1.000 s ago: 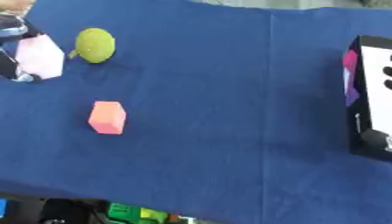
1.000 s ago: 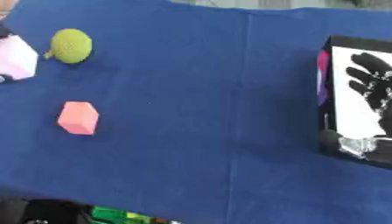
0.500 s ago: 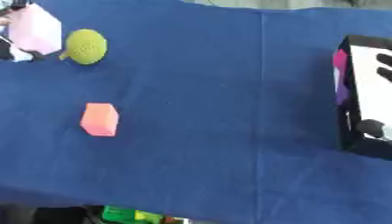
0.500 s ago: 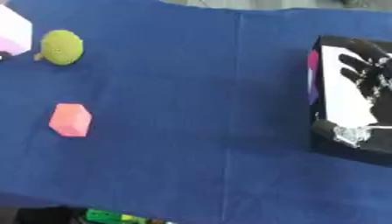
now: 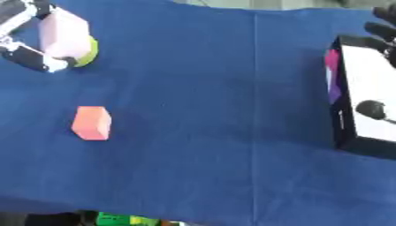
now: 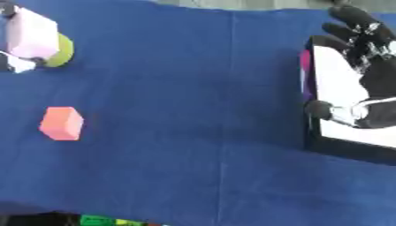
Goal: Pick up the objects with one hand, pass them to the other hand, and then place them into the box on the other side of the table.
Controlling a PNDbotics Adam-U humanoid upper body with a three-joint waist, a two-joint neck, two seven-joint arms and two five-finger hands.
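My left hand [image 5: 27, 46] is at the upper left, its fingers curled round a pale pink block [image 5: 65, 34] that it holds above the cloth. Behind the block a yellow-green ball [image 5: 89, 51] peeks out. An orange-pink block [image 5: 92, 123] lies on the blue cloth, below and to the right of that hand. At the right stands the black box [image 6: 340, 106] with a white floor and something magenta and purple [image 5: 332, 73] at its left wall. My right hand [image 6: 371, 70] hovers over the box with its fingers spread straight and nothing in it.
The blue cloth [image 5: 216, 110] covers the table, with a crease down its middle. Green and yellow things [image 5: 127, 219] show below the table's front edge.
My left hand has lifted the pale pink block and brought it up and to the right, in front of the ball. The right hand stays over the box. The camera has shifted.
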